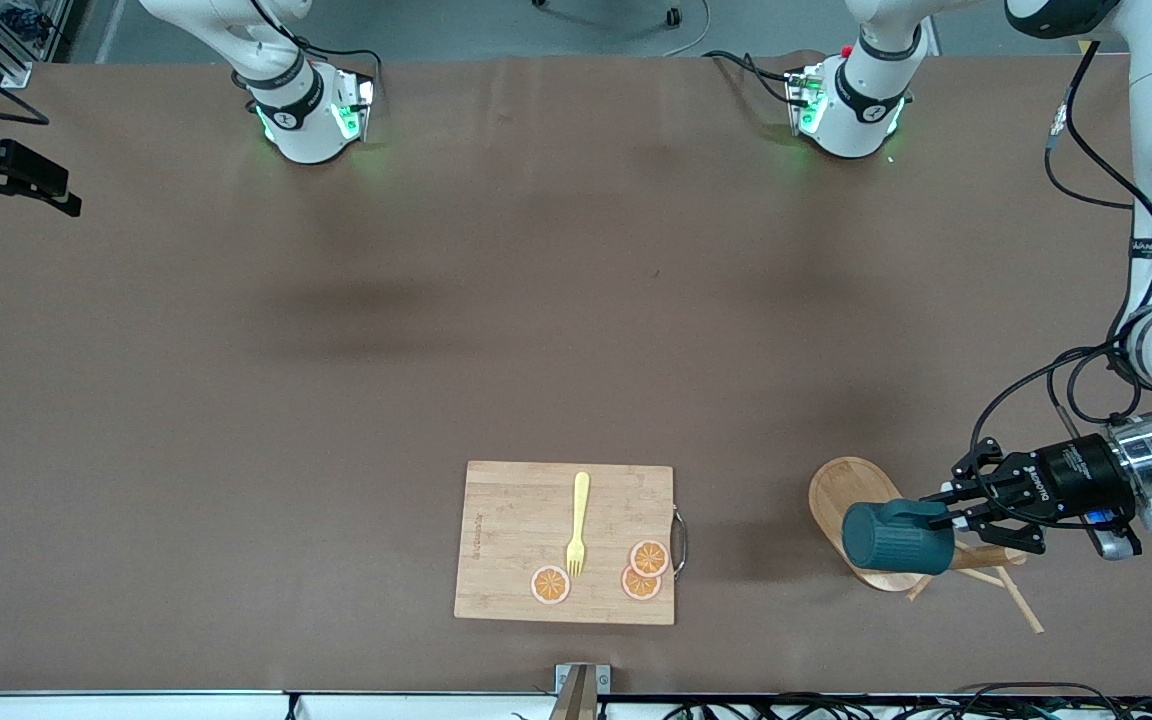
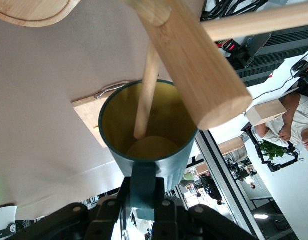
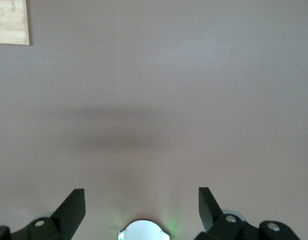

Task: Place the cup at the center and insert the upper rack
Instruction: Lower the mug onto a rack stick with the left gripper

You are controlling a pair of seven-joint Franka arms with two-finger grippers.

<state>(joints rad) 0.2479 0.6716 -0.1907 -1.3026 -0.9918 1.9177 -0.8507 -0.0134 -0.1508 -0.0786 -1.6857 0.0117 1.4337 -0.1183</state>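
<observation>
two arms at table (image 1: 236,400). left pincer (image 1: 941,520) pinched on handle of cup (image 1: 896,538) — cup held on its side over upper rack (image 1: 861,500), peg seen poking into its yellow inside. upper rack stood at left arm's end of table, beside cutting board (image 1: 516,540). right pincer (image 3: 141,207) spread wide over bare table — arm waiting.

Rectangular bamboo cutting board (image 1: 564,543): landmark, carrying a yellow fork (image 1: 577,522) and three orange slices (image 1: 640,570). Light wooden mug tree with oval base (image 1: 851,495): toward the left arm's end from the board. Dark teal ribbed cup (image 1: 896,537): over the tree, handle clamped by the left gripper (image 1: 948,512).
</observation>
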